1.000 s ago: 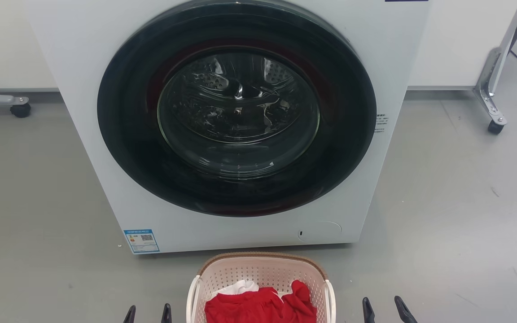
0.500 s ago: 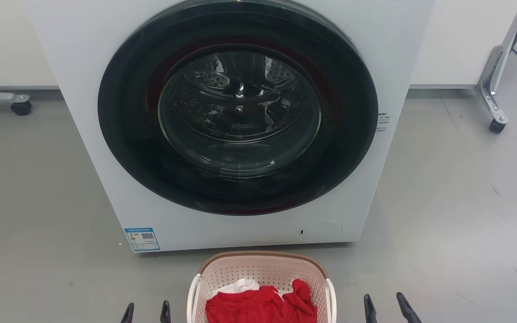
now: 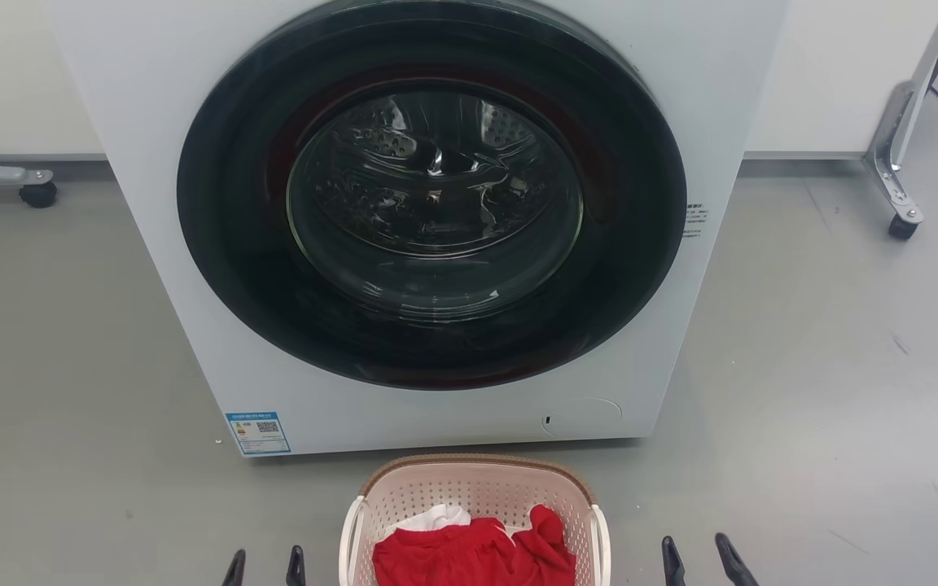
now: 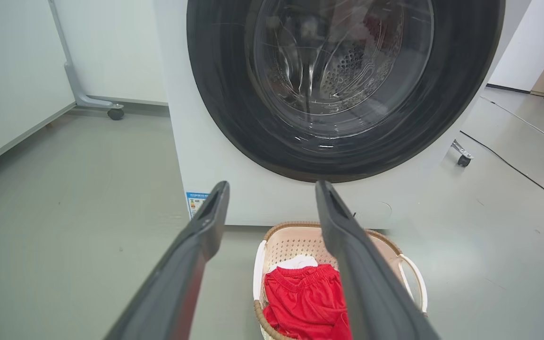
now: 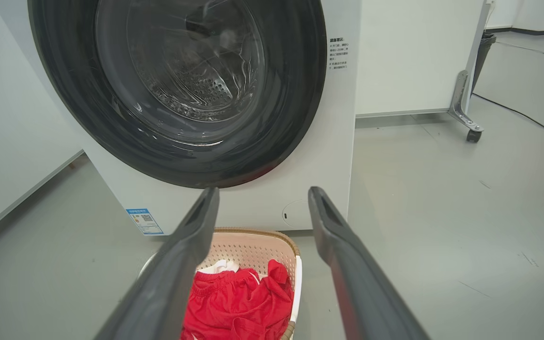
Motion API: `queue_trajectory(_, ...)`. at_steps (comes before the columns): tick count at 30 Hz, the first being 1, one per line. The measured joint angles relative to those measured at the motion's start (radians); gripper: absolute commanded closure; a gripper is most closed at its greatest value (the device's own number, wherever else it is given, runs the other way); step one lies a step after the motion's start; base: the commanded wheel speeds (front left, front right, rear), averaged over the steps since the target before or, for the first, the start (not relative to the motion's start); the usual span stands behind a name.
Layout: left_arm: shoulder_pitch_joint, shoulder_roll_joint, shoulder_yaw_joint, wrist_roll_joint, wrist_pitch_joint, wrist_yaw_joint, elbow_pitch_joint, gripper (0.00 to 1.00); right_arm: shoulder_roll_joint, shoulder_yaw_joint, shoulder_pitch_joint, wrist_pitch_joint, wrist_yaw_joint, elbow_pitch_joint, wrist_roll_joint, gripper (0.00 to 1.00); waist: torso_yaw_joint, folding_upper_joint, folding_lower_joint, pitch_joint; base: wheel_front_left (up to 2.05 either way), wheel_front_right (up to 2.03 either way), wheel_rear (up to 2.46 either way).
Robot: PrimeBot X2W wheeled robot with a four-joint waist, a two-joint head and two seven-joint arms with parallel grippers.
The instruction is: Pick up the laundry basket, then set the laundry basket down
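The laundry basket [image 3: 477, 492] stands on the grey floor just in front of the washer, pale pink-white and perforated, with a brown woven-look rim and white loop handles on its sides. Red and white clothes [image 3: 473, 553] lie inside it. My left gripper [image 3: 265, 570] hangs open to the left of the basket, apart from it. To the basket's right my right gripper [image 3: 699, 560] is open too, also apart. The left wrist view has the basket [image 4: 295, 241] below and right of the left gripper [image 4: 272, 193]. In the right wrist view the basket [image 5: 253, 248] sits below and left of the right gripper [image 5: 262, 200].
A white front-loading washer [image 3: 151, 98] with a shut dark round door [image 3: 432, 195] rises right behind the basket. Metal stands on castors sit at the far left [image 3: 36, 194] and far right [image 3: 899, 224]. A white wall runs behind. Grey floor spreads on both sides.
The head view has shifted very slightly, so the basket and washer sit a touch higher in it. Both grippers stay open beside the basket.
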Motion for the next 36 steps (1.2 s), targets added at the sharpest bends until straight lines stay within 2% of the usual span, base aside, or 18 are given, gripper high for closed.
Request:
queue_trajectory(6,0.018,-0.006,-0.006,-0.001,0.002,-0.001,0.055,1.00,0.000,0.001,0.026,0.003,0.000,0.058,0.000,1.00,0.000,0.0000,0.0000,0.000,0.00,0.00,0.00)
queue_trajectory(11,0.020,-0.008,0.007,-0.034,0.016,-0.010,0.059,1.00,0.000,-0.015,0.030,0.011,0.009,0.060,0.031,1.00,0.001,0.0000,0.0000,0.001,0.00,0.00,0.00)
queue_trajectory(36,-0.009,-0.021,0.093,-0.363,0.116,-0.073,0.062,1.00,0.004,-0.136,-0.002,0.109,0.072,0.060,0.395,1.00,0.004,0.0000,0.0000,0.004,0.00,0.00,0.00)
